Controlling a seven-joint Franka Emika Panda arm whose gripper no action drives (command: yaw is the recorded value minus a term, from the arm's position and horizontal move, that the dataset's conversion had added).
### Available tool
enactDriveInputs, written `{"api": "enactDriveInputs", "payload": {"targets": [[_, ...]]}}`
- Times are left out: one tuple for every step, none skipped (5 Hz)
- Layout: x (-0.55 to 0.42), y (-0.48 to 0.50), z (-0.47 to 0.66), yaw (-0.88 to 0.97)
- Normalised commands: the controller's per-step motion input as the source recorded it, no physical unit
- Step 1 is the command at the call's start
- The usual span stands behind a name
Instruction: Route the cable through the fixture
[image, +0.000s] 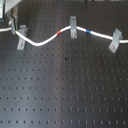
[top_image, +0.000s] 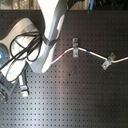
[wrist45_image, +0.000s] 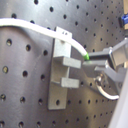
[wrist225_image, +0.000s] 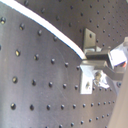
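Landmark: middle fixture (image: 74, 28), centre of three grey clip-posts on the black perforated breadboard (image: 65, 90); places below given against it, in the first exterior view's left-to-right order.

Left fixture (image: 23, 37): well to the first exterior view's left of the middle fixture. Close up in the first wrist view as a slotted grey bracket (wrist45_image: 63, 70); cable crossing its upper prong, seemingly lying over the top, not down in the slot.

Gripper (image: 11, 24): hard against the left fixture, far from the middle one. Fingers (wrist45_image: 102, 59) drawn together and clamped on the cable just beside the bracket, at its green band; held that close probably for control of the short free length while steering it into the slot.

Cable (image: 42, 40): white, wavy; sagging from the left fixture, then rising toward the middle fixture.

Red band (image: 60, 32): on the cable just short of the middle fixture.

Middle fixture and cable: cord passing at the post, probably seated; too small to confirm.

Blue band (image: 88, 32): just past the middle fixture on the far side.

Right fixture (image: 115, 40): well to the first exterior view's right of the middle fixture; cable meeting it and carrying on off the edge, so likely routed already.

Step in hand, as judged: seating the cord at the left fixture, last of the three. Risk: cord riding over the prong.
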Motion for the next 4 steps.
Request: {"api": "enactDriveInputs", "payload": {"targets": [[-0.026,-0.350,-0.32,-0.54],[-0.093,-0.382,-0.10,-0.56],[-0.096,-0.289,0.00,-0.44],[0.024,-0.144,0.00,-0.92]]}}
